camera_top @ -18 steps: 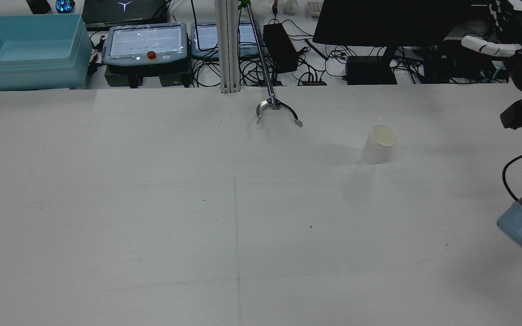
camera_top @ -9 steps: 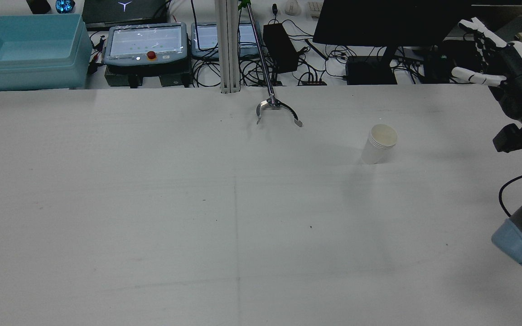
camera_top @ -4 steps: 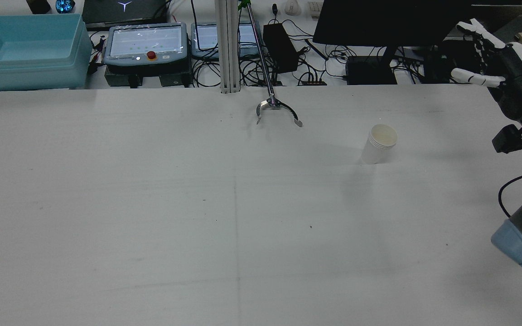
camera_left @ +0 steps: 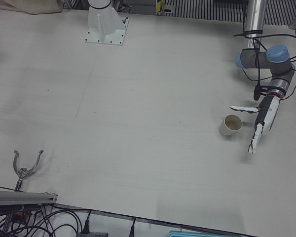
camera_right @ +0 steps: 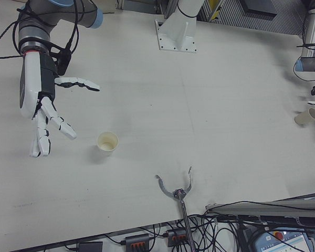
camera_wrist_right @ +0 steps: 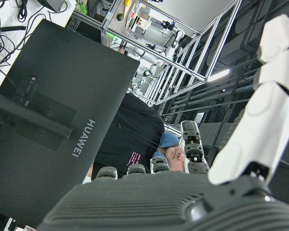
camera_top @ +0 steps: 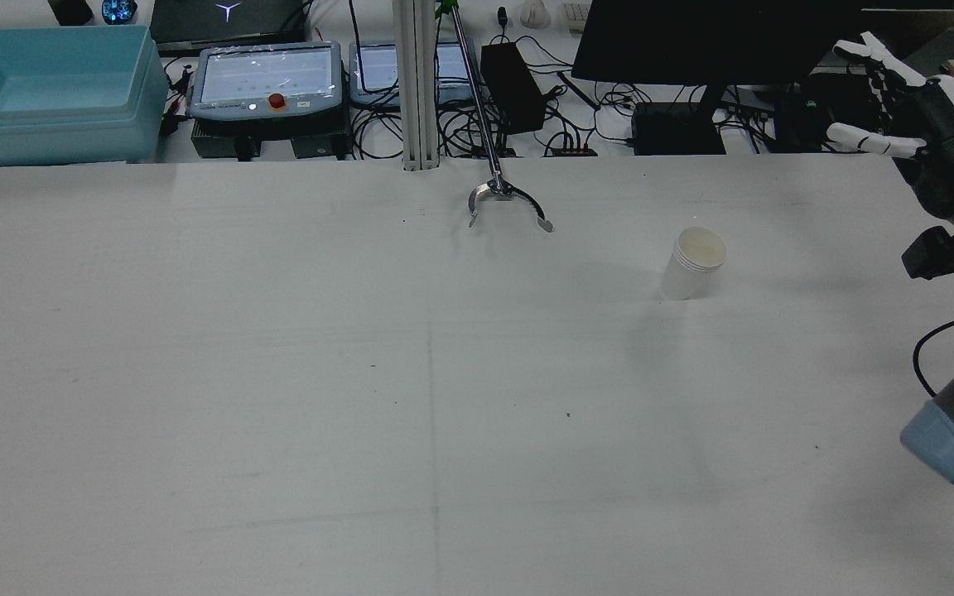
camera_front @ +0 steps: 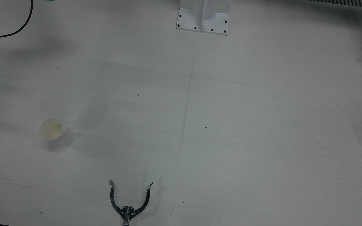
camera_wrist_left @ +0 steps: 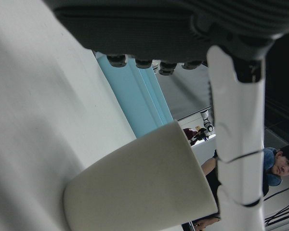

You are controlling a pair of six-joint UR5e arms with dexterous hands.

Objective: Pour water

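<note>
A white paper cup (camera_top: 693, 263) stands upright on the table's right half, also seen from the front (camera_front: 54, 131) and in the right-front view (camera_right: 107, 143). My right hand (camera_top: 908, 99) hovers high off to its right near the far edge, open with fingers spread (camera_right: 42, 110), holding nothing. A second paper cup (camera_left: 231, 125) stands close beside my left hand (camera_left: 262, 121), which is open with its fingers (camera_left: 254, 143) stretched out. The left hand view shows this cup (camera_wrist_left: 139, 187) next to one finger (camera_wrist_left: 236, 144). Whether either cup holds water cannot be seen.
A metal grabber claw (camera_top: 508, 204) lies at the far middle of the table (camera_front: 129, 201). Behind the table stand a blue bin (camera_top: 46, 91), teach pendants (camera_top: 266, 79), cables and a dark monitor (camera_top: 725, 41). The arms' white pedestal (camera_front: 203, 15) sits at the near edge.
My right hand swung a little leftward and spread its fingers early on, then stayed almost still. The cup and the grabber claw have not moved.
</note>
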